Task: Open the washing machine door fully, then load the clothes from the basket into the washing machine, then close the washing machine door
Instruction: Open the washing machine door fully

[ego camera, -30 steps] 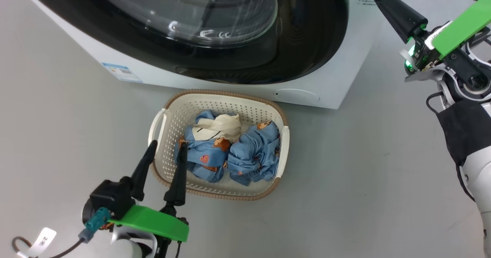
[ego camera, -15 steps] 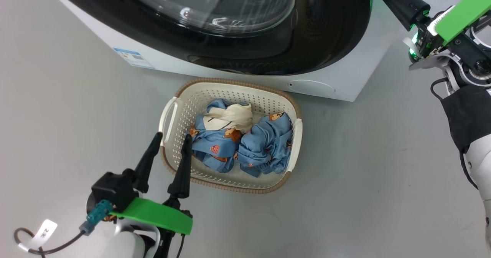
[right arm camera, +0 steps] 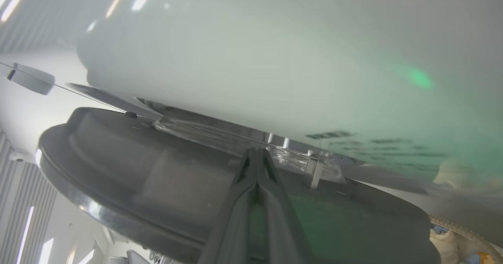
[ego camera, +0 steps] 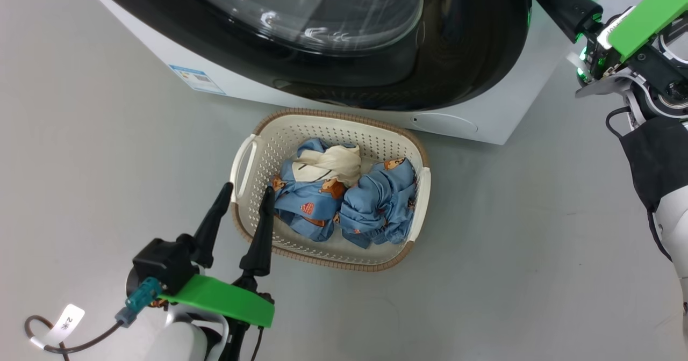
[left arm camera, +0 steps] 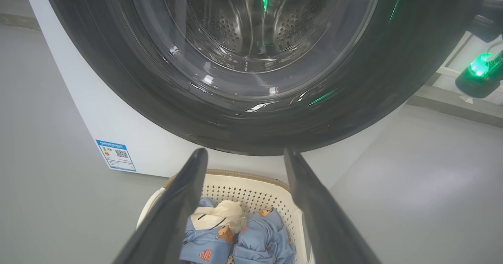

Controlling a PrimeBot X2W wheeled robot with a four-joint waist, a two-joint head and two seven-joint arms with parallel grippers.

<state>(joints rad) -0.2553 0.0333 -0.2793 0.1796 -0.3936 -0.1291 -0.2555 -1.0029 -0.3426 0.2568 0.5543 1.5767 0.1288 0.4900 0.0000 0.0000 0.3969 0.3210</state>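
Left tool [ego camera: 248,187] spread wide, empty, over basket [ego camera: 333,115] rim; right tool [right arm camera: 255,151] pressed together at door [ego camera: 473,55] edge

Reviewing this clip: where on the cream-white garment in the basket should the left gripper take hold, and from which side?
Probably its raised, bunched crest, coming down from above. The cream-white garment lies crumpled on top of the blue garments, so a fold stands free to pinch, while the basket walls block a sideways approach. The left gripper stands open.
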